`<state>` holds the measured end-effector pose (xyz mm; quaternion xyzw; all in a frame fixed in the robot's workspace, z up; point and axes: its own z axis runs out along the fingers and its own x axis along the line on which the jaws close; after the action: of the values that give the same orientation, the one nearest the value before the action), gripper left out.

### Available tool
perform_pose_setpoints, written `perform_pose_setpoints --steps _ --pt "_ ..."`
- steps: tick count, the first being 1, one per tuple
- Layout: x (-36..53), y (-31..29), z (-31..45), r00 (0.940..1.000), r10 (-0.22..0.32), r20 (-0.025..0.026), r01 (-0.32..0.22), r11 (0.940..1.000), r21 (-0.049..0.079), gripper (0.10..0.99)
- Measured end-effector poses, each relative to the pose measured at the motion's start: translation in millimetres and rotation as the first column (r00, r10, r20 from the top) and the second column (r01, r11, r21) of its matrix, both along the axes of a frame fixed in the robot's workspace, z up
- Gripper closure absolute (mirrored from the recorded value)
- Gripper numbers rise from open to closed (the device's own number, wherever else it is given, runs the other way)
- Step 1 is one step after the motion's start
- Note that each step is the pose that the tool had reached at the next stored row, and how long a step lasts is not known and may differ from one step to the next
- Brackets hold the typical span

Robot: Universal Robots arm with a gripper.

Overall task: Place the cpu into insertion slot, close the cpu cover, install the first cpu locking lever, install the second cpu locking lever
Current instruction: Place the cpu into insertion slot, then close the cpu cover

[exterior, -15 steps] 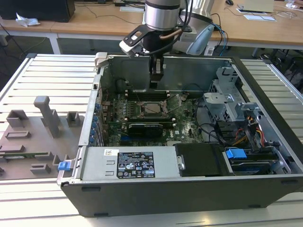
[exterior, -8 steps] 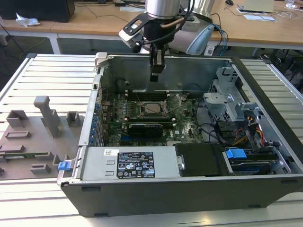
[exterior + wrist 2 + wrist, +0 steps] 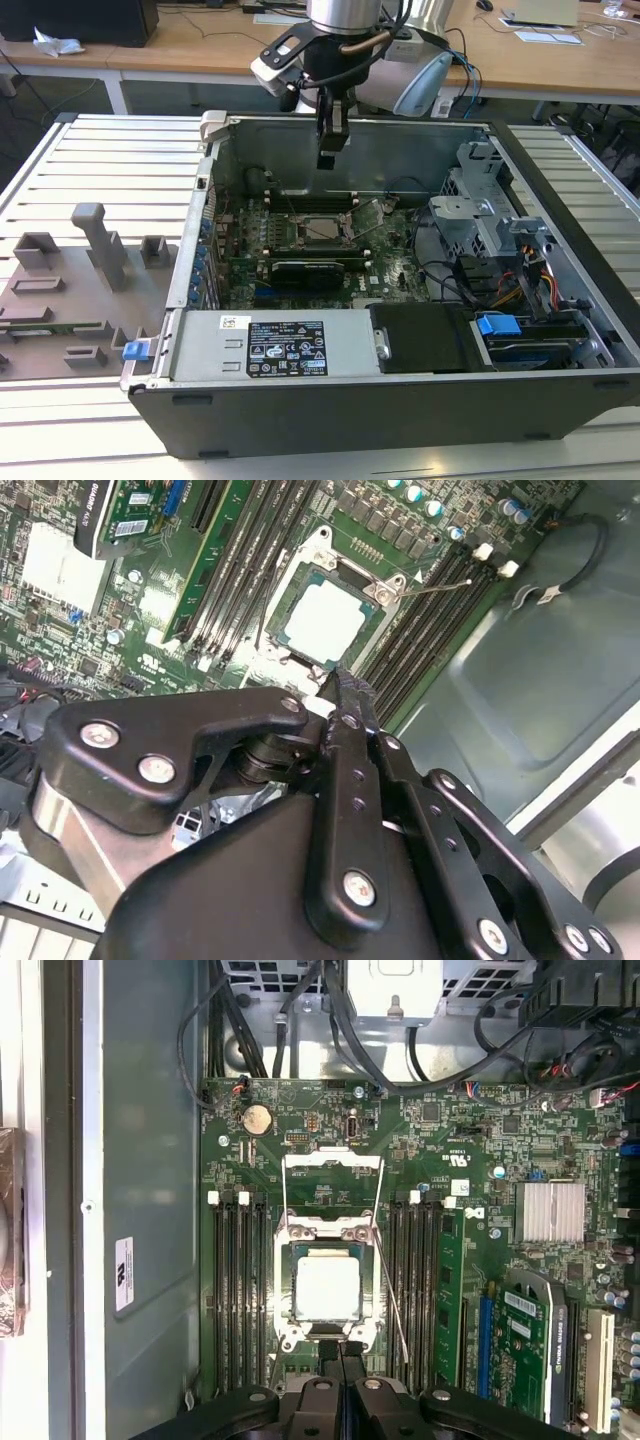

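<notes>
Claw [image 3: 340, 1352]: clenched on nothing, fingertips pressed together, hanging above the insertion slot [image 3: 368, 1295] inside the open computer case [image 3: 330, 405], with its tips just beside the slot's edge farthest from the hinge.
Cpu [image 3: 327, 1290]: lay flat in the insertion slot, pale metal top up and square to the rim.
Cpu cover [image 3: 332, 1158]: swung open off the insertion slot, on the slot's coin-cell battery [image 3: 258, 1118] side. Bare board showed through its window.
Locking lever [image 3: 392, 1305]: a thin wire stood unlatched, slanting away from one corner of the insertion slot beside the memory slots [image 3: 235, 1290].
Step in hand: the chip looked seated, so closing the cover appeared to be the work at this moment.
Doing it well: the closed tips would best push on the cover's free edge, tipping it over its hinge onto the insertion slot, with pressure on the steel frame and never on the chip's top.
Watch for: the loose lever wire near the insertion slot could snag a fingertip or get trapped under the frame.
</notes>
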<state>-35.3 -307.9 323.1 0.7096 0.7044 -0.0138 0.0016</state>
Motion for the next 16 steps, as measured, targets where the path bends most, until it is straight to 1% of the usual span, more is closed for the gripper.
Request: perform_pose_setpoints --steps 7,8,9,11,13,15,16 --pt "0.0 0.0 0.5 1.0 0.0 0.0 0.0 1.0 0.0 0.98" --pt "1.3 0.0 0.6 1.0 0.0 -0.0002 0.0 1.0 0.0 0.98" --pt "6.0 0.0 0.6 1.0 0.0 -0.0004 0.0 1.0 0.0 0.98" --pt "9.8 0.0 0.6 1.0 0.0 -0.0007 0.0 1.0 0.0 0.98" --pt "16.9 0.0 0.6 1.0 0.0 -0.0013 0.0 1.0 0.0 0.98" --pt "21.8 0.0 0.6 1.0 0.0 -0.0017 0.0 1.0 0.0 0.98" --pt "27.2 0.0 0.6 1.0 0.0 -0.0023 0.0 1.0 0.0 0.98"
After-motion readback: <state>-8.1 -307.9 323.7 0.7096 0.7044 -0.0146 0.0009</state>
